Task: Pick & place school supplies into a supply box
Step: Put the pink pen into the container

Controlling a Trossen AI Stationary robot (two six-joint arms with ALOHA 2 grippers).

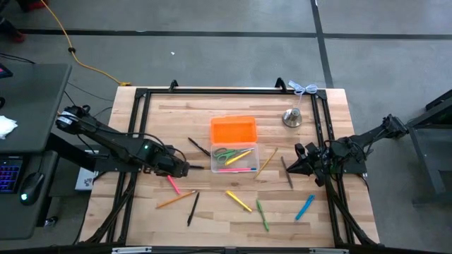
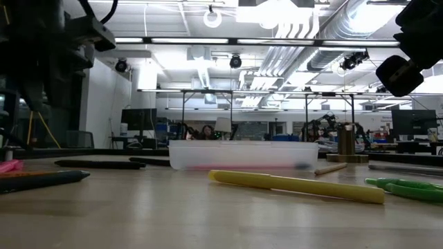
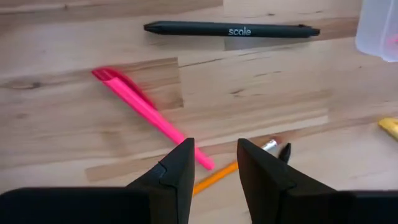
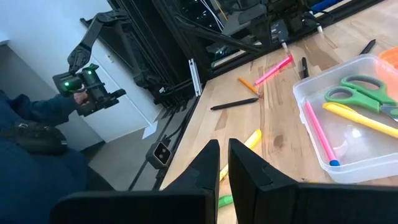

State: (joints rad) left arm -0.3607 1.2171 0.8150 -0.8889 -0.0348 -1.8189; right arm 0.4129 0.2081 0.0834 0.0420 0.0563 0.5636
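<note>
From above, we see the small clear rectangular plastic supply box (image 1: 235, 159) at the middle of the pale wooden bench (image 1: 141, 212), its bright orange lid (image 1: 233, 129) folded open on the far side. Inside lie green-handled scissors (image 1: 225, 152), a yellow marker (image 1: 241, 156) and a thin pink pen (image 1: 236, 169). The left gripper (image 1: 185, 169) hangs just left of the box, above a loose pink marker (image 1: 173, 185); the right gripper (image 1: 298, 166) sits right of the box, and from here we cannot tell how its jaws stand. A silver metal bell (image 1: 292, 118) stands beyond the box to the right.

At bench level, the box (image 2: 242, 155) reads as a frosted trough, with a yellow marker (image 2: 297, 185) lying in front of it.

Past the left wrist, the jaws stand released, with nothing between them, over a pink marker (image 3: 149, 113), an orange pencil (image 3: 214, 177) and a matte black pen (image 3: 231, 29).

Past the right wrist, the jaws look nearly closed and empty; the box (image 4: 348, 162) shows its scissors (image 4: 360, 96).
</note>
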